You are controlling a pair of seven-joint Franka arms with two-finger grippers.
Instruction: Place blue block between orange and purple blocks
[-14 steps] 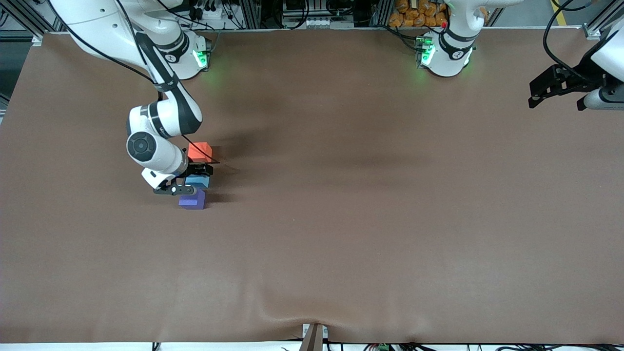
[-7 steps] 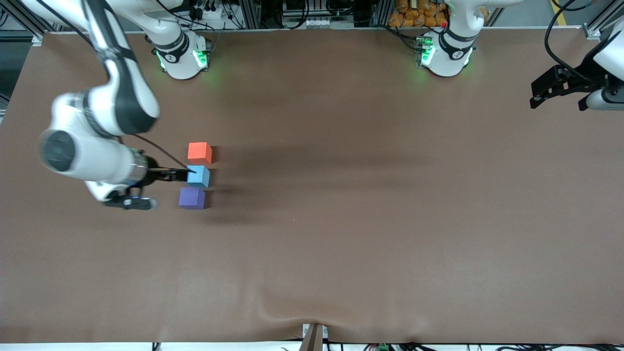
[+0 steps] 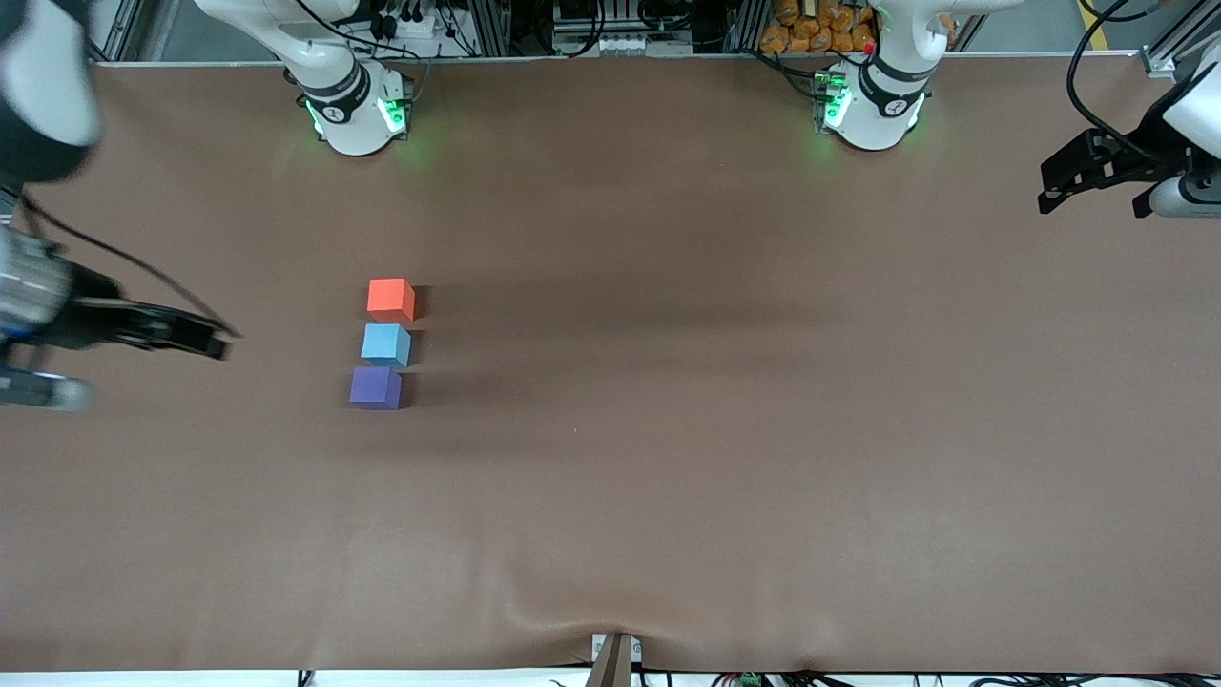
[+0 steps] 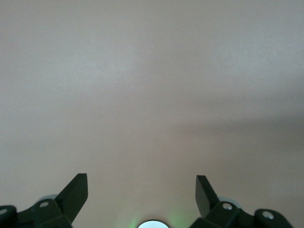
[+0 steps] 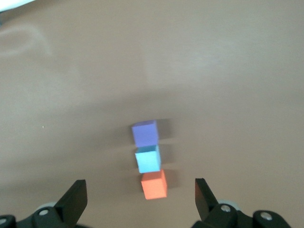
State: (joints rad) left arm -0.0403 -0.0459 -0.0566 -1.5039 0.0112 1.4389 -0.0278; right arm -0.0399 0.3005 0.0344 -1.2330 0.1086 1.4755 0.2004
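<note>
With the blue block (image 3: 385, 344) resting on the worktop (image 3: 725, 429) between the orange block (image 3: 390, 298) and purple block (image 3: 375, 388), seemingly touching the purple, I see both the right hand (image 3: 215, 343) and the waiting left hand (image 3: 1049, 191) spread wide and empty, so only a careless return sweep risks scattering the row.

The table (image 3: 668, 458) is covered edge to edge by a brown matte mat, slightly rippled along the edge nearest the front camera. Three small cubes rest directly on it, toward the right arm's end, lined up in a short row. Taking the blue block (image 3: 385, 344) as the landmark: the orange block (image 3: 390, 299) sits just beside it, farther from the front camera, and the purple block (image 3: 375, 388) sits just beside it, nearer the front camera. A thin strip of mat seems to show between the blue and orange cubes; whether blue and purple touch cannot be told. The right wrist view shows the same row.
</note>
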